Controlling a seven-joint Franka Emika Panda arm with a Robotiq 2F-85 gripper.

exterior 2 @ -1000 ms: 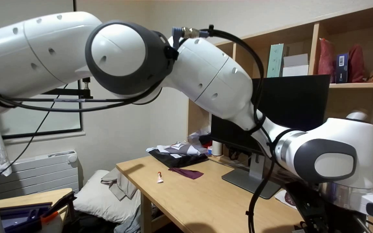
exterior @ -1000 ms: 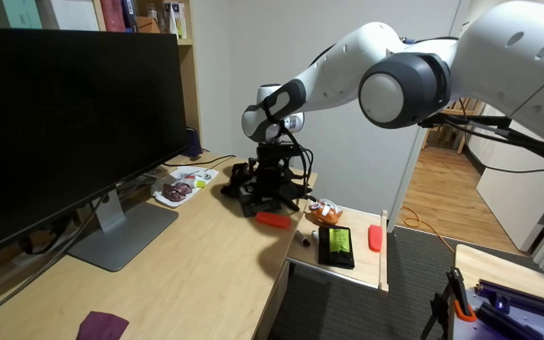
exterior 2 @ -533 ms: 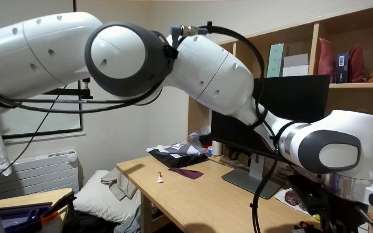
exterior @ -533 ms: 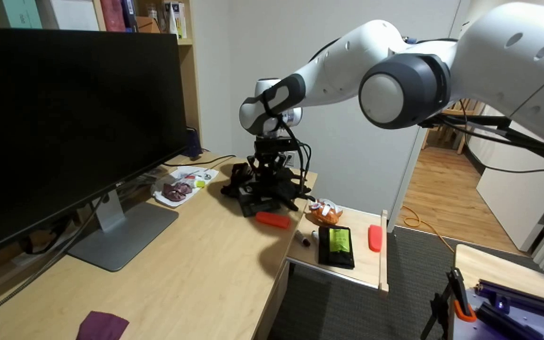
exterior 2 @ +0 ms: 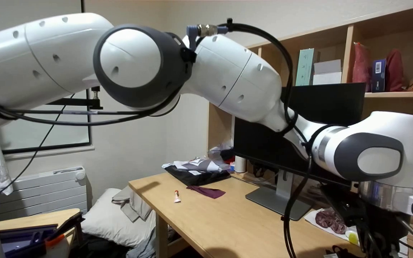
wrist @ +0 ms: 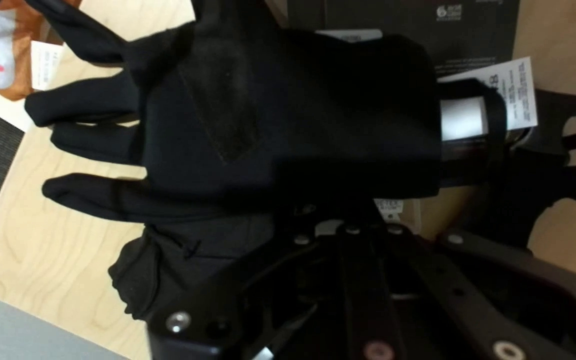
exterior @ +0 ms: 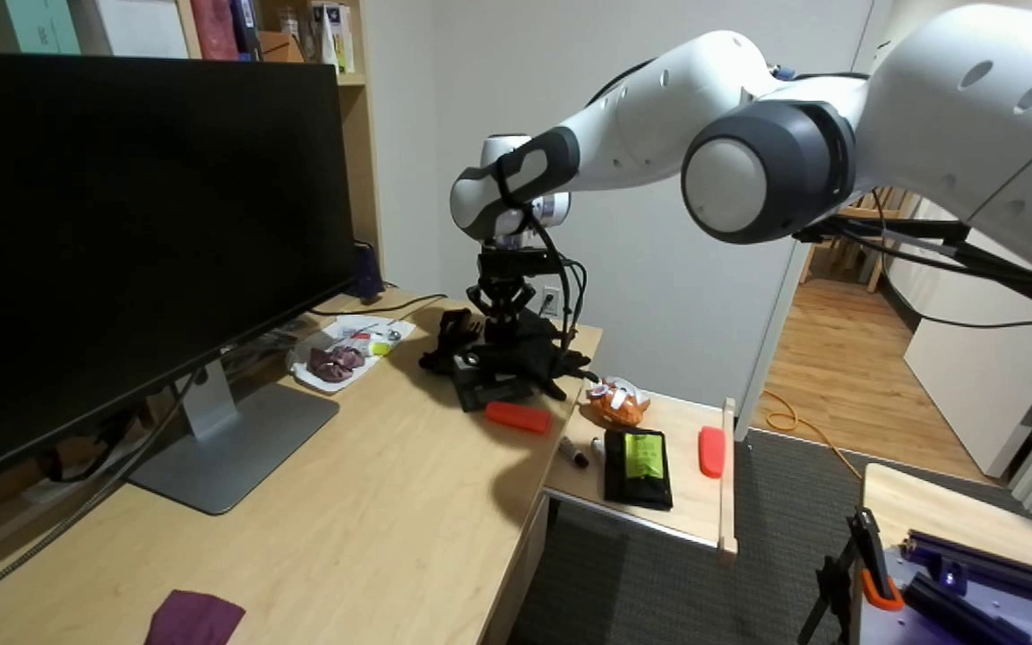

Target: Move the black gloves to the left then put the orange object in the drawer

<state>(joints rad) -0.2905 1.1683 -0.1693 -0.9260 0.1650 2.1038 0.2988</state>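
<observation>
Black gloves (wrist: 288, 120) near desk (exterior: 399, 502) edge, open room before monitor (exterior: 149, 251), drawer (exterior: 691, 502) extended

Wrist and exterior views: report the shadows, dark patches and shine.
Wrist view: black fabric gloves look nearly featureless where darkest; both exterior views: soft rounded shadows on the light wooden desk; in an exterior view, sheen on the glossy white robot arm.

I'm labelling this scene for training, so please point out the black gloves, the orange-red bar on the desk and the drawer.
Black gloves (wrist: 278, 120): wrist view, broad part between splayed fingers and cuff.
Orange-red bar (exterior: 518, 417): in an exterior view, middle of its upper face.
Drawer (exterior: 688, 495): in an exterior view, bare part of its floor.
</observation>
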